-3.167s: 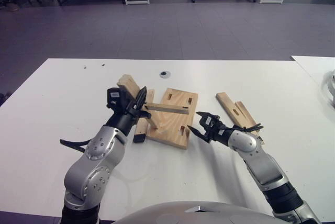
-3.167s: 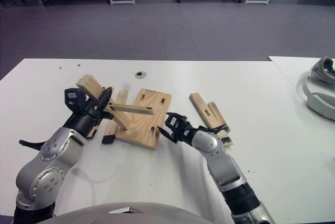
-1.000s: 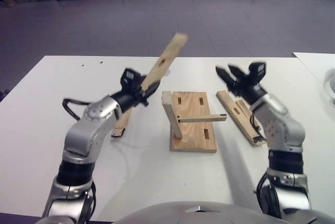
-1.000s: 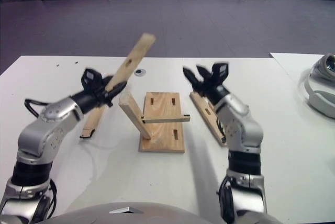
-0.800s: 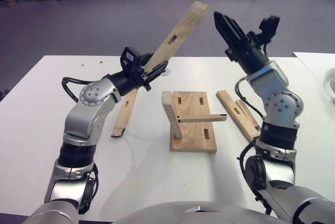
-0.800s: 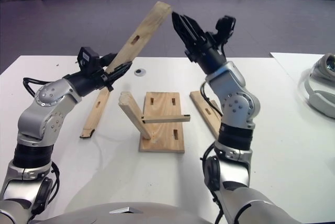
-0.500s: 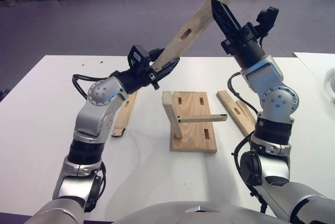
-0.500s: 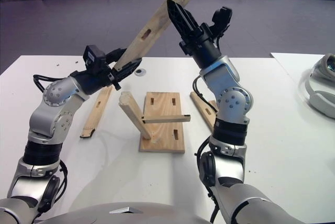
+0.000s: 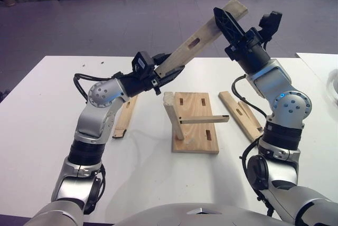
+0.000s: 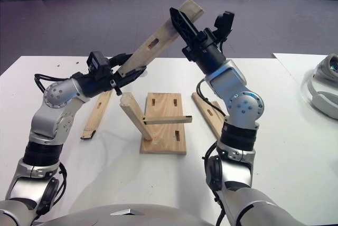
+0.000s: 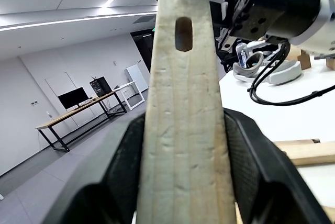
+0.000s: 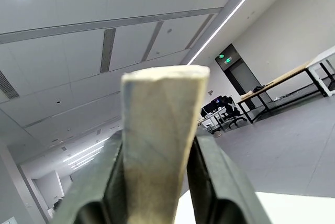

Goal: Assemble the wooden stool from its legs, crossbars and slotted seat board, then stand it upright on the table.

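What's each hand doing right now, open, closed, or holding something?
Left hand: closed on the lower end of the wooden leg.
Right hand: closed on the upper end of the same leg.

We can read no words or numbers anywhere on the table, the wood or the arms. The one sign is a small green lit panel (image 12: 224,55) just above the dark doorway (image 12: 239,80) in the room behind. Its marking is too small for us to make out. No label near that doorway is legible either.
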`<state>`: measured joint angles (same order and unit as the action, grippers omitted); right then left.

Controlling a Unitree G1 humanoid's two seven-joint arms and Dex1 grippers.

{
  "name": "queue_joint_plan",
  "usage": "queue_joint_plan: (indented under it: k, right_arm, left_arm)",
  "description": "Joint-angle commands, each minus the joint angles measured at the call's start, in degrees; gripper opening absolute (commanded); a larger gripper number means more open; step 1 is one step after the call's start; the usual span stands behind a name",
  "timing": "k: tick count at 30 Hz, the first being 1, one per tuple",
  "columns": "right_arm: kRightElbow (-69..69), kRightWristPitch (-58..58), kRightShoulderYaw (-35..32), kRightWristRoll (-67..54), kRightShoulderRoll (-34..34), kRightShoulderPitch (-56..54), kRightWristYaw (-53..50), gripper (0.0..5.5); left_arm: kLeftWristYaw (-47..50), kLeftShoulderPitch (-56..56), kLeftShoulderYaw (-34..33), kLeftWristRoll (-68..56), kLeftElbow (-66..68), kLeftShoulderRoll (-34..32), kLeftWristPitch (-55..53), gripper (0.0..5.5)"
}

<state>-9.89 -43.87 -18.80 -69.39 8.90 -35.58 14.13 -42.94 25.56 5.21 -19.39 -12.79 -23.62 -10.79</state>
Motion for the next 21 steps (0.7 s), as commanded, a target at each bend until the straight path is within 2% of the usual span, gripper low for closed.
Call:
queue_joint_plan:
  k: [1,2,6,10,13,16,21]
  right_arm:
    - [-0.7,-2.1,1.3,0.0,2.1,0.5,-0.9,1.28]
    - [-0.5,-2.1,1.2,0.2,2.3,0.8,-1.7,1.26]
    - [0.9,1.1,0.5,5.6,3.4,4.2,-4.3,1.01]
    - [-6.9,0.4,-2.1,6.4,4.1,18.0,-6.9,1.01]
    - [-14.9,-2.7,-8.2,-2.0,5.9,32.7,-10.7,1.01]
    - [-18.6,-3.6,-13.1,-14.3,8.6,40.1,-16.2,1.01]
    - [-17.7,-3.5,-11.6,-17.9,13.4,41.8,-21.3,1.01]
  left_arm:
    - [-1.7,0.4,0.8,2.6,1.3,-1.9,1.8,2.08]
    - [-1.5,0.4,0.8,3.2,1.6,-2.1,2.0,2.44]
    - [0.8,-1.0,0.3,3.6,1.7,-1.7,-0.9,3.01]
    - [4.3,-4.5,-0.4,3.8,-0.3,-1.2,-3.5,3.71]
    - [7.8,-10.1,-4.1,0.7,-5.3,0.2,-6.4,4.18]
    - [13.9,-15.7,-9.7,-3.0,-11.6,3.1,-8.6,4.67]
    - [20.2,-15.0,-13.5,-8.0,-17.7,5.7,-12.2,4.7]
